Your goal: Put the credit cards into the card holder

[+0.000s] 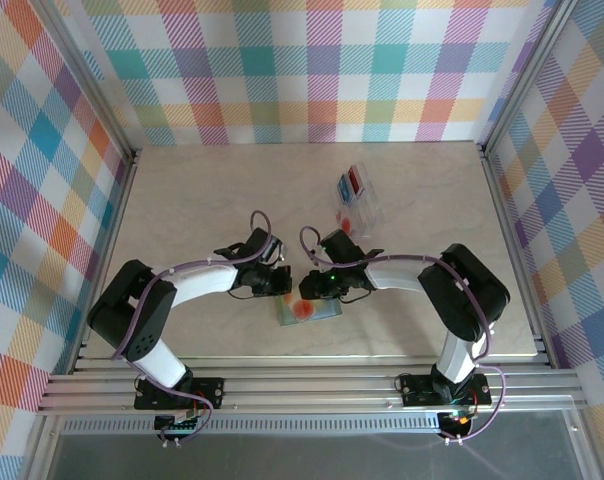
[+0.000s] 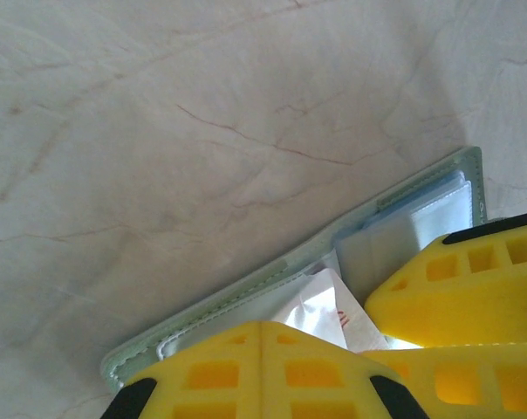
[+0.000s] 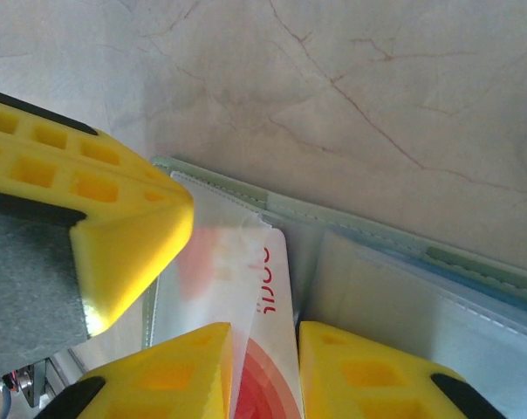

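While two cards (image 1: pixel 354 182) are left in the far rack (image 1: pixel 370 215), a pale card (image 3: pixel 268 349) is partly sleeved in the holder (image 2: pixel 246 292) under the left gripper (image 2: pixel 262 336), fingers pressed together; the right gripper (image 3: pixel 263 384) does not pinch it.

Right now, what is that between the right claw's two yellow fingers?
A pale card with an orange-red mark, lying below the right gripper's parted fingers, its top end reaching the card holder's clear pockets. The right wrist view shows it.

One open card holder (image 1: pixel 325 313) and one clear rack (image 1: pixel 367 208). Three cards can be counted: one pale card (image 1: pixel 302 309) with an orange-red mark, one red card (image 1: pixel 358 180), one blue card (image 1: pixel 348 187). Two claws meet at the holder: the left claw (image 1: pixel 280 285) and the right claw (image 1: pixel 317 288).
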You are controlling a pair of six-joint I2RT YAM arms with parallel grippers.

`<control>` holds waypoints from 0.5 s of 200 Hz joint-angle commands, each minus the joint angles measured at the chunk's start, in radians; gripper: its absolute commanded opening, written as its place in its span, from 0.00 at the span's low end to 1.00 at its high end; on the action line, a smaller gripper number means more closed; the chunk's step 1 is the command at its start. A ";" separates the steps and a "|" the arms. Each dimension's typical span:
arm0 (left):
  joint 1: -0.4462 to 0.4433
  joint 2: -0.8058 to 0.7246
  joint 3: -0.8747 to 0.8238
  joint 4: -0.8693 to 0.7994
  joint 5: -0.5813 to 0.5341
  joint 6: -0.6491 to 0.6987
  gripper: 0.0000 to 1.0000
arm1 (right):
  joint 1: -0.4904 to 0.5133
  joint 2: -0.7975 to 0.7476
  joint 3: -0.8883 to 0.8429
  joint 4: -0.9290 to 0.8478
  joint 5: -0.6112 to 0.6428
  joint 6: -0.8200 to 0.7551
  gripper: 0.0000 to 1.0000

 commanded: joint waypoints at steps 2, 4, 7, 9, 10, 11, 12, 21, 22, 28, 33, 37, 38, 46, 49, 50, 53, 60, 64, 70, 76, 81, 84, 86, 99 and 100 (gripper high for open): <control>-0.032 0.023 -0.010 0.020 -0.007 -0.022 0.00 | 0.005 -0.034 -0.023 -0.019 -0.023 -0.011 0.26; -0.033 0.025 -0.012 0.020 -0.009 -0.024 0.00 | 0.005 -0.036 -0.024 -0.017 -0.023 -0.010 0.26; -0.034 0.027 -0.015 0.021 -0.013 -0.026 0.00 | 0.005 -0.037 -0.025 -0.014 -0.027 -0.009 0.26; -0.036 0.028 -0.016 0.021 -0.016 -0.028 0.00 | 0.005 -0.036 -0.026 -0.014 -0.028 -0.009 0.26; -0.036 0.028 -0.017 0.021 -0.018 -0.028 0.00 | 0.004 -0.037 -0.026 -0.014 -0.029 -0.009 0.26; -0.036 0.029 -0.018 0.021 -0.019 -0.029 0.00 | 0.005 -0.038 -0.026 -0.013 -0.029 -0.009 0.26; -0.036 0.029 -0.019 0.021 -0.020 -0.030 0.00 | 0.005 -0.037 -0.027 -0.013 -0.030 -0.008 0.26; -0.039 0.029 -0.029 0.020 -0.038 -0.038 0.00 | 0.005 -0.037 -0.029 -0.011 -0.032 -0.007 0.25; -0.039 0.029 -0.030 0.020 -0.040 -0.039 0.00 | 0.005 -0.038 -0.029 -0.010 -0.031 -0.007 0.25; -0.039 0.027 -0.037 0.018 -0.052 -0.043 0.00 | 0.005 -0.040 -0.031 -0.011 -0.032 -0.007 0.25; -0.041 0.026 -0.043 0.017 -0.063 -0.046 0.00 | 0.003 -0.040 -0.032 -0.012 -0.032 -0.005 0.25; -0.041 0.025 -0.047 0.015 -0.071 -0.048 0.00 | 0.003 -0.040 -0.033 -0.013 -0.033 -0.005 0.25; -0.041 0.024 -0.049 0.014 -0.072 -0.049 0.00 | 0.003 -0.040 -0.033 -0.013 -0.033 -0.005 0.25; -0.042 0.020 -0.058 0.012 -0.088 -0.053 0.00 | 0.002 -0.042 -0.035 -0.015 -0.033 -0.004 0.25; -0.042 0.020 -0.061 0.011 -0.093 -0.053 0.00 | 0.002 -0.043 -0.037 -0.015 -0.033 -0.003 0.25; -0.042 0.020 -0.062 0.011 -0.096 -0.053 0.00 | 0.002 -0.044 -0.038 -0.015 -0.033 -0.003 0.25; -0.043 0.020 -0.065 0.011 -0.101 -0.056 0.00 | 0.002 -0.045 -0.039 -0.015 -0.034 -0.002 0.25; -0.043 0.026 -0.074 0.010 -0.113 -0.059 0.00 | 0.001 -0.047 -0.042 -0.014 -0.034 0.000 0.25; -0.043 0.027 -0.077 0.011 -0.116 -0.059 0.00 | 0.000 -0.048 -0.045 -0.014 -0.035 0.001 0.26; -0.043 0.032 -0.083 0.016 -0.118 -0.061 0.00 | -0.001 -0.048 -0.048 -0.011 -0.037 0.004 0.26; -0.043 0.036 -0.090 0.022 -0.120 -0.064 0.00 | -0.001 -0.047 -0.051 -0.008 -0.042 0.006 0.26; -0.043 0.039 -0.095 0.028 -0.121 -0.067 0.00 | -0.001 -0.045 -0.053 -0.004 -0.049 0.008 0.26; -0.043 0.041 -0.097 0.031 -0.121 -0.071 0.00 | -0.003 -0.043 -0.052 -0.002 -0.053 0.009 0.26; -0.043 0.042 -0.101 0.034 -0.121 -0.072 0.00 | -0.003 -0.042 -0.054 -0.001 -0.055 0.009 0.26; -0.043 0.043 -0.118 0.055 -0.117 -0.079 0.00 | -0.002 -0.035 -0.057 -0.001 -0.063 0.011 0.27; -0.043 0.043 -0.120 0.056 -0.116 -0.079 0.00 | -0.002 -0.034 -0.057 -0.002 -0.061 0.011 0.27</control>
